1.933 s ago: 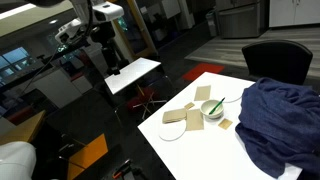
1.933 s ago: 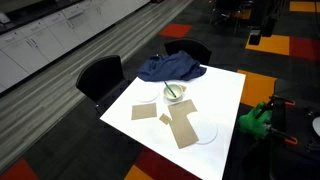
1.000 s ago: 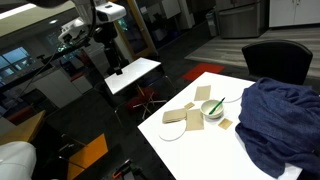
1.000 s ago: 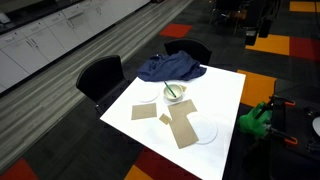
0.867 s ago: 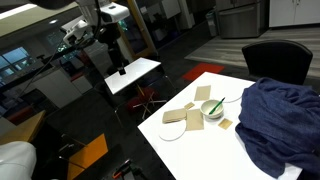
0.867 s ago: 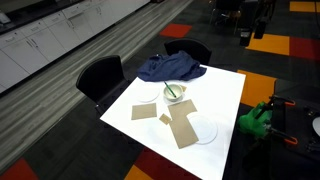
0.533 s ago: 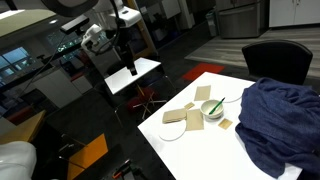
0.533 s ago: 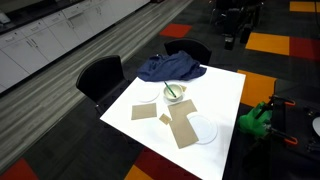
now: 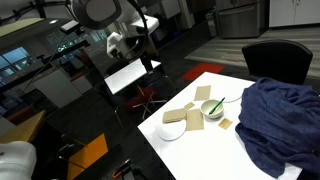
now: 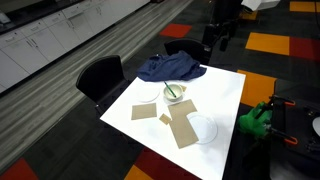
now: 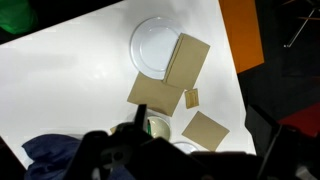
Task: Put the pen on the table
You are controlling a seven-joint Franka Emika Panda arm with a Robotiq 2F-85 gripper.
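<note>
We see the pen [image 9: 219, 103] lying slanted in the small bowl [image 9: 213, 112], its lower end inside and its upper end over the rim, so it does not touch the table [image 9: 200, 152] itself. The bowl stands on the table just beside the edge of a crumpled dark blue cloth [image 9: 282, 118] that covers one end of the tabletop. On the bowl's other side lie several flat brown cardboard pieces [image 9: 178, 115], and in the wrist view one of them overlaps a white plate [image 11: 152, 42]. The gripper [image 10: 212, 42] hangs in the air above the table and well apart from the bowl and the pen. It shows small and dark in both exterior views and only as a blurred dark mass along the bottom of the wrist view, but it stands wide open, and nothing is in it. That wrist view looks down on the tabletop, with the bowl partly hidden behind the blur. A smaller white desk [image 9: 130, 75] stands apart from the table on the dark carpet
</note>
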